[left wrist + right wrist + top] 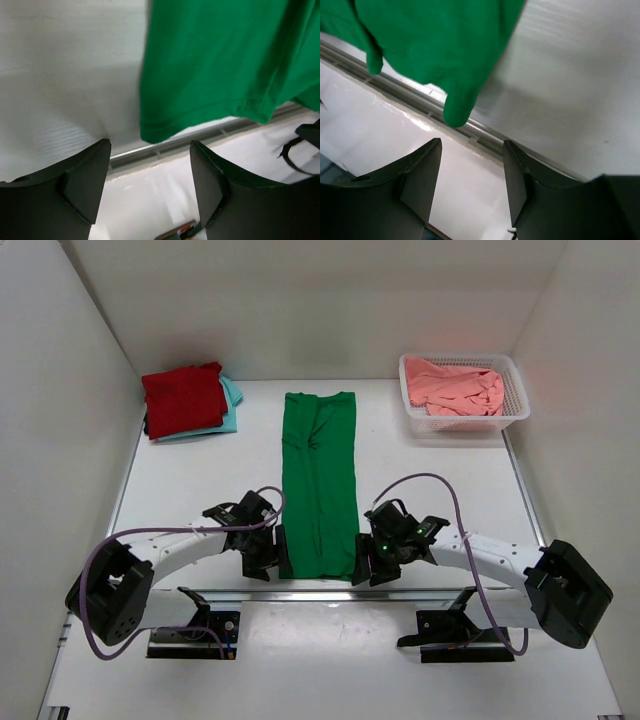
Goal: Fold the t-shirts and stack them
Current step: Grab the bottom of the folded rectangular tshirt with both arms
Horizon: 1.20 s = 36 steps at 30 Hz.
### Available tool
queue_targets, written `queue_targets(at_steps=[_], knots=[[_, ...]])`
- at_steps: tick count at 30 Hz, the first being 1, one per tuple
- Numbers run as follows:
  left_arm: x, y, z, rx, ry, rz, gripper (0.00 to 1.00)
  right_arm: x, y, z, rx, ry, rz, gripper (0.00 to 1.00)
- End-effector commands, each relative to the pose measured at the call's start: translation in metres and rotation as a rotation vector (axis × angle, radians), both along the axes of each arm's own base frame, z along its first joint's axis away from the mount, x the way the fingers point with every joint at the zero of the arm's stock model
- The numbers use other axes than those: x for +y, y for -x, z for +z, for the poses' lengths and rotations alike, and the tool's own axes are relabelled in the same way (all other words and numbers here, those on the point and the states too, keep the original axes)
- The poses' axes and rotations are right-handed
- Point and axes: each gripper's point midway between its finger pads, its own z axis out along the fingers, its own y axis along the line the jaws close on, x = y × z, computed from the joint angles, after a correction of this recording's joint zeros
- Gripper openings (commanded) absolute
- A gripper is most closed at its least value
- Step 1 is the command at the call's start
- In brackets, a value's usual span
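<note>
A white plastic mesh basket stands in the far right corner of the white tabletop, and a crumpled salmon pink cloth t-shirt lies inside it. In the far left corner a folded dark red cloth t-shirt rests on a folded pale turquoise cloth t-shirt, which shows only along its right and near sides. A metal rail runs along the near edge. Nothing lies between the arms and the middle shirt.

There are four t-shirts, one basket and two pincers.

The bright green cloth t-shirt lies in the middle of the tabletop, folded into a long narrow strip that runs from near the far edge towards the near edge. The left pincer sits just beside the strip's near left corner and the right pincer just beside its near right corner. Both have their fingers open and hold nothing. In each wrist view the green hem lies just ahead of the fingertips and outside the gap, with bare table between the fingers.
</note>
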Motion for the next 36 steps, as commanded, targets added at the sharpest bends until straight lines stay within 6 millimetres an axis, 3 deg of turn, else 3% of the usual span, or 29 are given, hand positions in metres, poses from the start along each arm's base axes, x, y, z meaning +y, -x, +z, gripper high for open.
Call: queue_targets(at_steps=[1,8,10,11,12,13,14,15,21,25,27,31,36], knots=[[-0.01,-0.023,0.007,-0.125,0.042,0.069,0.76,0.021,-0.016,0.008,-0.021,-0.131,-0.105,0.49],[-0.015,-0.028,-0.006,-0.121,0.031,0.096,0.75,0.029,-0.032,-0.006,-0.029,-0.14,-0.139,0.48],[-0.022,-0.033,-0.006,-0.131,0.048,0.096,0.53,0.028,-0.036,-0.011,-0.024,-0.132,-0.155,0.34],[-0.018,-0.03,-0.011,-0.117,0.034,0.097,0.47,0.028,-0.036,-0.012,-0.023,-0.129,-0.154,0.23],[-0.021,-0.031,-0.009,-0.119,0.048,0.097,0.28,0.028,-0.036,-0.014,-0.022,-0.116,-0.134,0.12],[-0.018,-0.026,-0.01,-0.094,0.038,0.099,0.11,0.026,-0.031,-0.015,-0.016,-0.1,-0.111,0.08],[-0.016,-0.024,-0.011,-0.091,0.035,0.098,0.06,0.021,-0.022,-0.019,0.007,-0.067,-0.091,0.0],[-0.015,-0.017,-0.012,-0.078,0.031,0.081,0.0,0.022,-0.017,-0.016,0.007,-0.063,-0.065,0.0],[0.0,0.019,-0.012,-0.015,0.05,0.079,0.0,-0.006,0.027,-0.022,0.106,-0.03,-0.001,0.0],[0.001,0.03,-0.008,0.013,0.07,0.078,0.0,-0.007,0.031,-0.012,0.127,-0.065,0.055,0.0],[-0.001,0.022,0.002,-0.002,0.097,0.096,0.0,-0.007,0.031,-0.005,0.141,-0.074,0.088,0.0],[-0.009,-0.02,0.029,-0.058,0.17,0.156,0.0,0.004,0.001,0.018,0.14,-0.157,0.084,0.0],[-0.015,-0.087,0.043,-0.099,0.201,0.188,0.0,0.016,-0.07,0.043,0.053,-0.177,0.098,0.0]])
